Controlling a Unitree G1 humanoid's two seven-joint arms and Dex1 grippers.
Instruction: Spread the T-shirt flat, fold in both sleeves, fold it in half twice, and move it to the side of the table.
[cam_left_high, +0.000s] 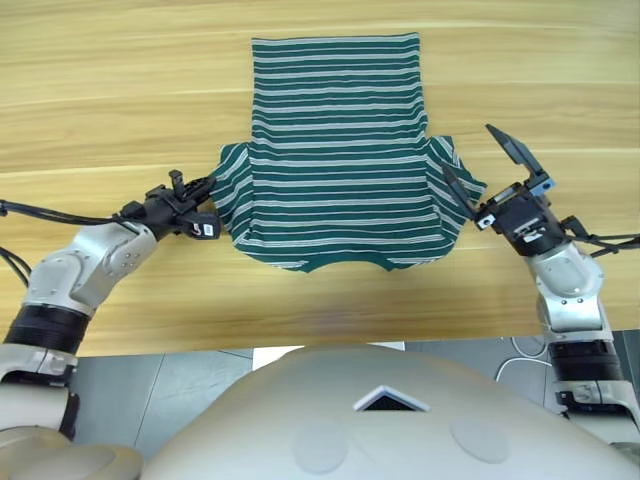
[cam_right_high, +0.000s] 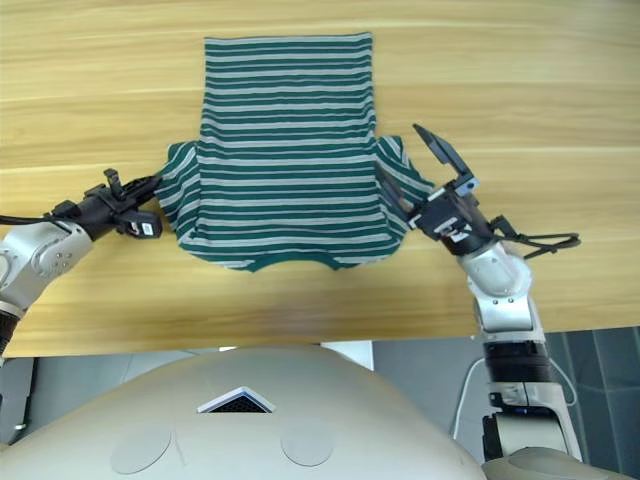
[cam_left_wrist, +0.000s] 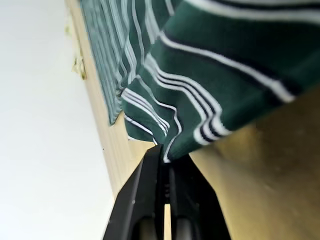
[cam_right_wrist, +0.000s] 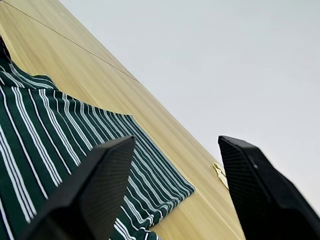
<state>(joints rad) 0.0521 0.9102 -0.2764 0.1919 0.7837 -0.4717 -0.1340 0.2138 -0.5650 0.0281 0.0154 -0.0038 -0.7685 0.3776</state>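
Observation:
A green T-shirt with white stripes lies on the wooden table, its collar toward me and its hem at the far side. Both short sleeves stick out a little at the sides. My left gripper is at the tip of the shirt's left sleeve. In the left wrist view that gripper is shut on the sleeve hem. My right gripper hovers over the right sleeve with its fingers spread wide and nothing between them. The right wrist view shows the same gripper open above the striped cloth.
The table's front edge runs just ahead of my body. Bare wood stretches to the left and right of the shirt and beyond its hem. Cables trail from both wrists.

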